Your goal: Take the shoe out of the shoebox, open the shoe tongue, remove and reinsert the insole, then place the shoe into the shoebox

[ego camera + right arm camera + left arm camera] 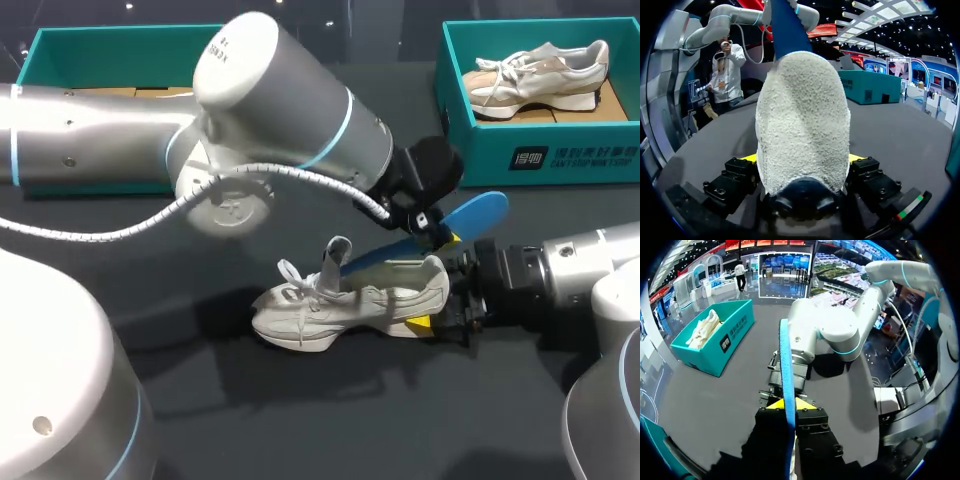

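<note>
Shoe [340, 305] sits upright on the tabletop [300, 420], right gripper [440, 300] clamped on its heel. Just above, left gripper [440, 232] pinches the blue insole [478, 213], which angles into the shoe's opening. Teal shoebox [560, 160] stands far right.

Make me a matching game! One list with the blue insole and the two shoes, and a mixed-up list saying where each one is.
Things:
1. blue insole
2. white shoe
3. beige shoe

Places:
A. lying in the teal shoebox
B. on the table, heel held by the right hand
C. pinched in the left hand

Pairs: 1-C, 2-B, 3-A.
</note>
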Tool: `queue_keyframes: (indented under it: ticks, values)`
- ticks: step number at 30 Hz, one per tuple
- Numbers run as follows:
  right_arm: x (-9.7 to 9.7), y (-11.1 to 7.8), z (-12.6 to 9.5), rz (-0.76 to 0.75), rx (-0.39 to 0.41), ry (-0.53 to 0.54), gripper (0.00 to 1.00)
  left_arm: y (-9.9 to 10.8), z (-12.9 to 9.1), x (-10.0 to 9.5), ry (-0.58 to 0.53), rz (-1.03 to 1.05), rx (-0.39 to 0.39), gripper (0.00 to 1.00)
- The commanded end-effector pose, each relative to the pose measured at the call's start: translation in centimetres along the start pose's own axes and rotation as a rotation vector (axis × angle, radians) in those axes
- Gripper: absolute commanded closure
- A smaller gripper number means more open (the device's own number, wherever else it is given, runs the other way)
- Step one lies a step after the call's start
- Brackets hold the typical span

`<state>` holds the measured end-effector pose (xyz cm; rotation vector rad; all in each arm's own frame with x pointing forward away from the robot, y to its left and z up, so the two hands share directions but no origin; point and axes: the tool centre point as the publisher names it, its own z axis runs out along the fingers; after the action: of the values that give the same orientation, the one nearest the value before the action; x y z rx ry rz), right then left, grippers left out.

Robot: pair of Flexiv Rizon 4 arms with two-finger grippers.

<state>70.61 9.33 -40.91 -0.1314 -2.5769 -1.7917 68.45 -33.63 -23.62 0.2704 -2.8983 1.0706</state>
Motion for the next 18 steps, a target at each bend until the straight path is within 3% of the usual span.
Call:
queue_keyframes:
  ticks: [1, 5, 8, 18]
  values:
    - [0.1, 0.0, 0.0, 0.000, 0.002, -0.002, 1.00, -1.2, -3.3, 1.0, 0.066, -0.002, -0.020, 1.00]
    - [0.1, 0.0, 0.0, 0.000, 0.002, -0.002, 1.00, -3.4, -6.0, 2.2, 0.104, -0.014, 0.041, 1.00]
    - [0.1, 0.0, 0.0, 0.000, 0.002, -0.002, 1.00, -6.3, -9.5, 3.0, 0.171, -0.048, 0.126, 1.00]
    - [0.1, 0.0, 0.0, 0.000, 0.002, -0.002, 1.00, -6.3, -9.5, 3.0, 0.171, -0.048, 0.126, 1.00]
